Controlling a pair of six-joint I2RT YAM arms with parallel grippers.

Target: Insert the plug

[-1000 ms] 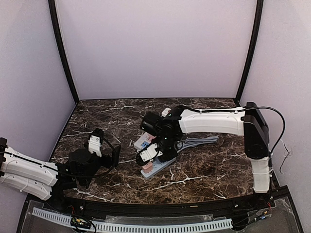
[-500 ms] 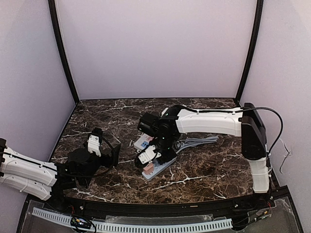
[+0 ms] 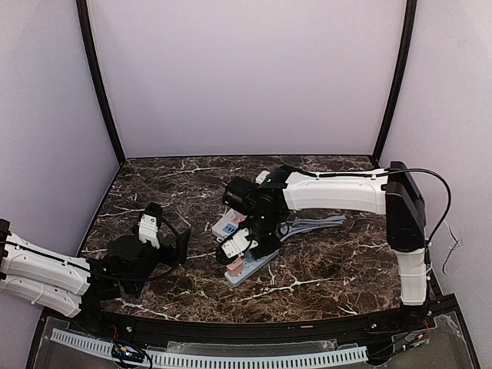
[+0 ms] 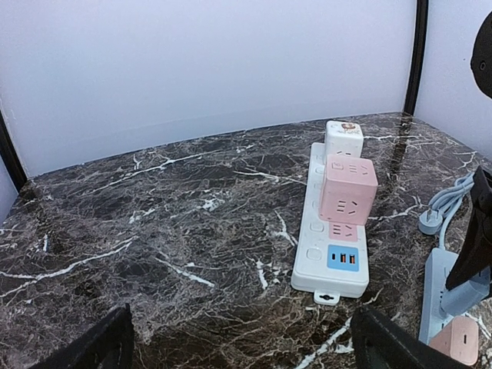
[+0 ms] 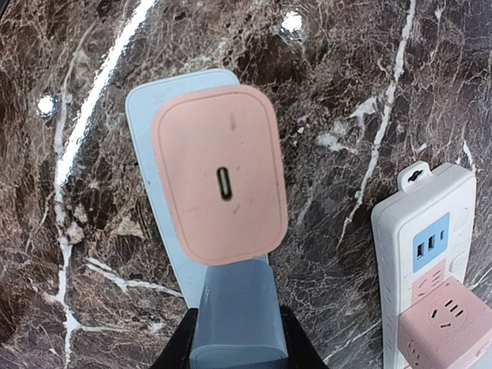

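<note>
Overhead, your left hand (image 3: 163, 231) is held up above the near left of the marble table (image 3: 330, 269), jaws spread wide and holding nothing. Your right hand (image 3: 246, 247) is down over the light blue power strip (image 3: 260, 261) at table centre, just beside a white power strip (image 3: 225, 225). From your left wrist, the white power strip carries a pink cube adapter (image 4: 350, 191) and a white adapter (image 4: 344, 138). The light blue power strip lies to its right with a pink charger (image 4: 455, 338) plugged in at its near end. From your right wrist, the right hand is clamped on a grey-blue plug (image 5: 237, 307), just beside the pink charger and over the light blue power strip. Whether the plug is seated, you cannot tell.
</note>
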